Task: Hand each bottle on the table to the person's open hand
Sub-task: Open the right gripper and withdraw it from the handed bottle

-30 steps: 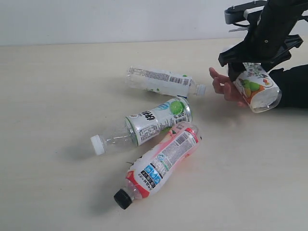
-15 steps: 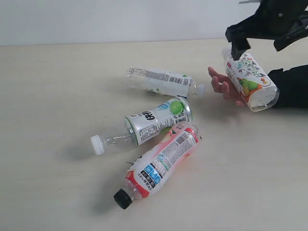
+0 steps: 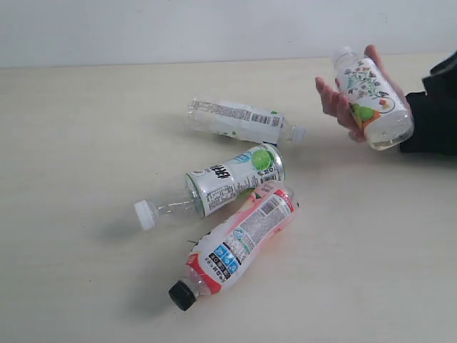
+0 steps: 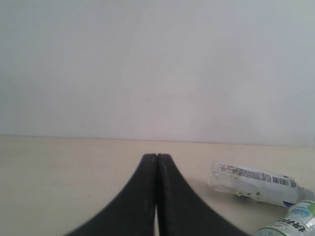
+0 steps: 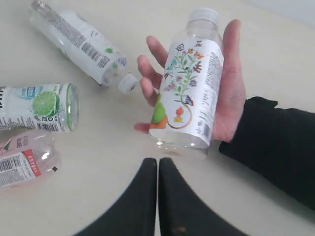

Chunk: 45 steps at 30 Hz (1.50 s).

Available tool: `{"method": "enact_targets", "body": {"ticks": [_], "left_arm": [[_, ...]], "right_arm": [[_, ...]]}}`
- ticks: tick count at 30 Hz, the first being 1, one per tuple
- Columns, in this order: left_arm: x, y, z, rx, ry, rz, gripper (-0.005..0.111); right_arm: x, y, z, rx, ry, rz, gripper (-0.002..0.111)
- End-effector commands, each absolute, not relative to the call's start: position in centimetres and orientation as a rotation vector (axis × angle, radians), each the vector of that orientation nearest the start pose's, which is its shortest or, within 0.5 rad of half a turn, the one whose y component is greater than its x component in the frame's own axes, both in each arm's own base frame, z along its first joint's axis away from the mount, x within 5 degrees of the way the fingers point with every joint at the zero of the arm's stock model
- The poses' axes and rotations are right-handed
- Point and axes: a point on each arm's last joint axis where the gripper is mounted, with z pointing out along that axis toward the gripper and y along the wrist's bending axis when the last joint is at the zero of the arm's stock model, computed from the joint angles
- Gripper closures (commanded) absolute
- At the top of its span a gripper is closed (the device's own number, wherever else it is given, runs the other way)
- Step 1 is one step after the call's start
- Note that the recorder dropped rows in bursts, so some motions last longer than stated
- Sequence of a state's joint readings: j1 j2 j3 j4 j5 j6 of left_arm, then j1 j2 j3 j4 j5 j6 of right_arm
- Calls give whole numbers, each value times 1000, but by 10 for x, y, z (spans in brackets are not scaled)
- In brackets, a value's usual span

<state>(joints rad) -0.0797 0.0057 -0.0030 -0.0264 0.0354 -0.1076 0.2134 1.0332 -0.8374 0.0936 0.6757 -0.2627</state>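
In person's hand (image 3: 341,107), far right of table (image 3: 86,143): floral btl (image 3: 371,100), lifted clear of the top, tilted, white cap toward back wall (image 3: 178,28), base toward near edge. Fingers on one side of the label, thumb up the other. Black sleeve (image 3: 437,107) behind the wrist.

Lying flat on the table, three more:
- Farthest back: barcode btl (image 3: 239,120), cap end pointing at the hand, near the fingertips but apart. Just clear of green-lime btl.
- Middle: green-lime btl (image 3: 228,179), white cap toward near-left, base to the right.
- Nearest: pink-red btl (image 3: 243,236), black cap at near-left, base end tucked up against green-lime btl's side. Touching or just short, can't tell.

Right gripper (image 5: 158,161), seen in own wrist cam and at right edge of exterior view: black fingers pressed together tip to tip, empty. Poised above the table just short of floral btl's base, no contact. Hand w/ floral btl straight ahead, blocking the way fwd; barcode btl's cap just beside the fingertips there.

Left gripper (image 4: 157,157): also pinched together, empty, well above bare tabletop. Barcode btl ahead and off to one side, edge of green-lime btl at frame corner.
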Motion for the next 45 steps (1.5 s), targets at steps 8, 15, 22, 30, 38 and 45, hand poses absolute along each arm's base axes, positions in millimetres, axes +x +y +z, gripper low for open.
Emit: {"method": "enact_targets", "body": {"ticks": [8, 15, 22, 30, 38, 45], "left_arm": [[56, -4, 210, -46, 1519, -173, 107], [56, -4, 210, -46, 1519, -173, 107], [56, -4, 210, -46, 1519, -173, 107], [56, -4, 210, -46, 1519, -173, 107], [56, -4, 210, -46, 1519, -173, 107], [56, -4, 210, -46, 1519, -173, 107]], "right_arm": [[116, 30, 305, -382, 1904, 99, 107], [97, 27, 313, -334, 1777, 127, 107], [77, 24, 323, -271, 1683, 194, 107], [73, 23, 315, -275, 1685, 192, 107], [78, 23, 293, -322, 1706, 134, 107], [81, 22, 284, -305, 1687, 124, 107]]}}
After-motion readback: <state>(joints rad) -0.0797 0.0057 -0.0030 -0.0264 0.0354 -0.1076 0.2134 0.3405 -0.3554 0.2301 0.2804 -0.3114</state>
